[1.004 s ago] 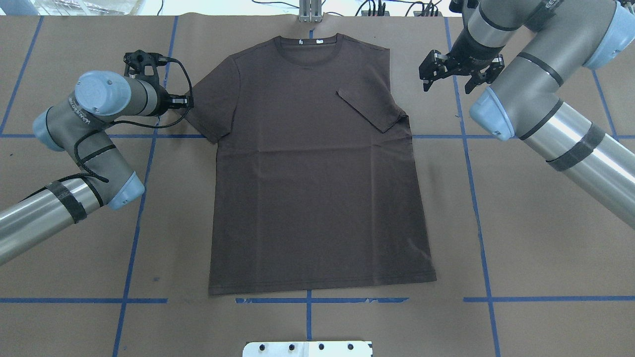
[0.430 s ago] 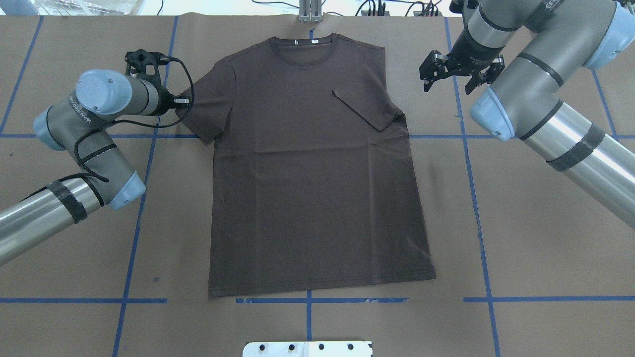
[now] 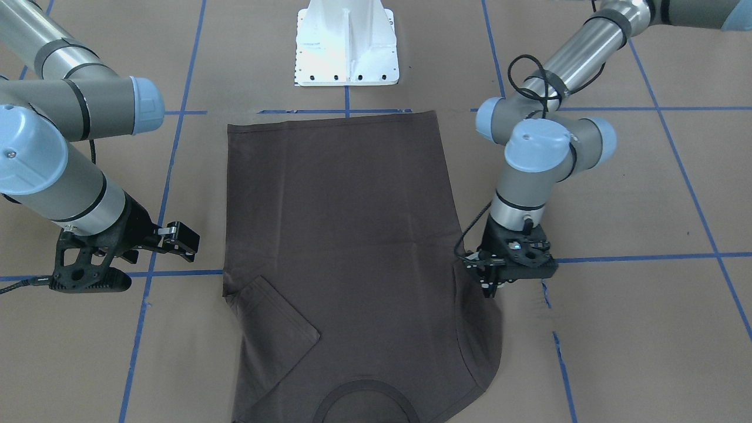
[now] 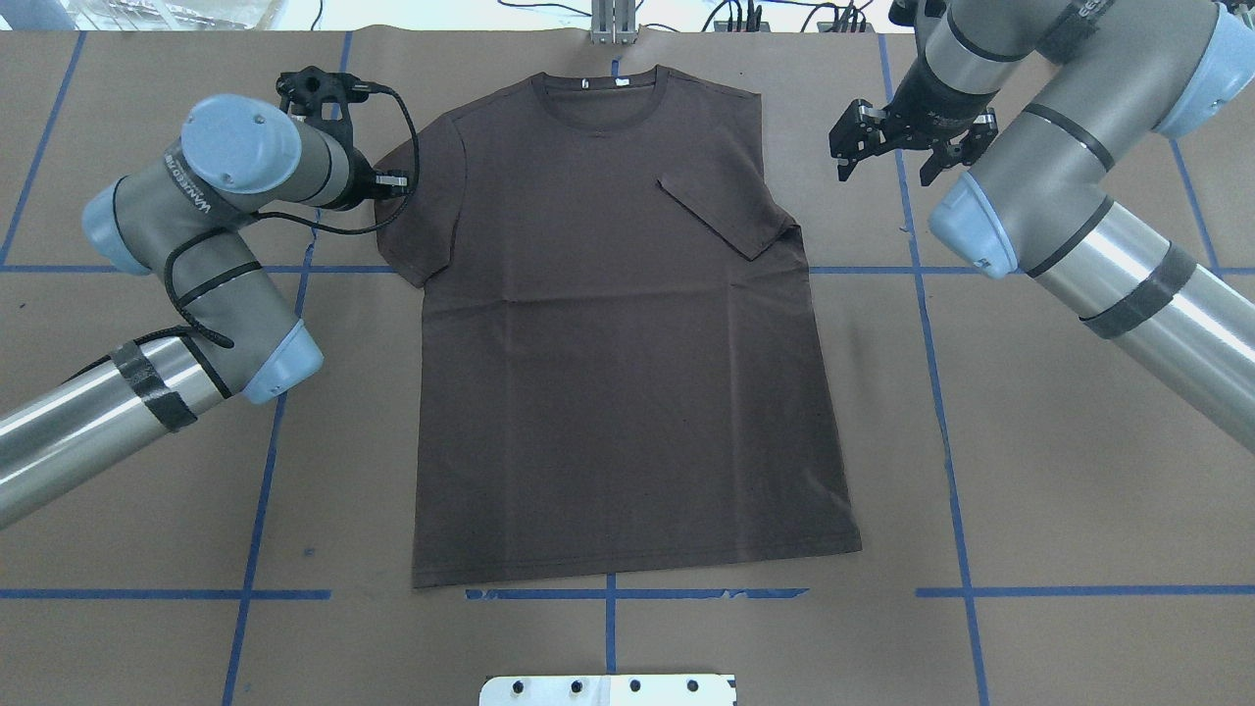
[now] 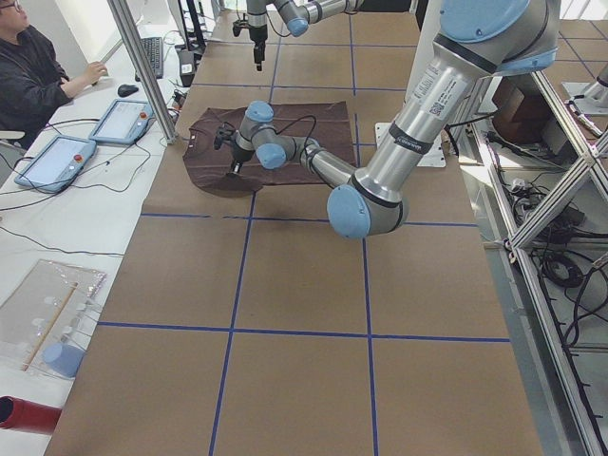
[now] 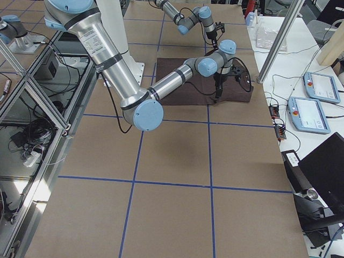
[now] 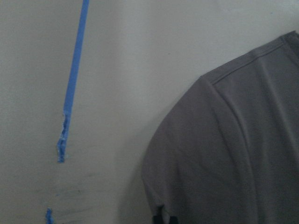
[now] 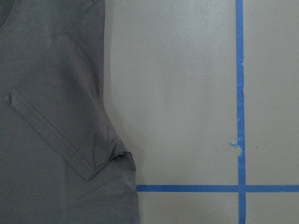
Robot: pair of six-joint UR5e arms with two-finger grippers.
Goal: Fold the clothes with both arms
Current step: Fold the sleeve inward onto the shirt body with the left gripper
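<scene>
Cotton T-shirt (image 3: 341, 235), dark grey-brown, flat on the paper-covered table (image 3: 617, 329).

Front view: left gripper (image 3: 489, 286) has its fingers close together at the edge of the left sleeve (image 3: 479, 329), apparently pinching it. Right gripper (image 3: 138, 258) is splayed wide, just beside the cloth and not touching it.

Overhead: right sleeve (image 4: 726, 216) already folded inward; hem toward the robot.

Left wrist view: sleeve edge only, fingertips barely showing.

Judgement: light, limp, creases readily. Grip at hems or shoulder seams, and lift low.
</scene>
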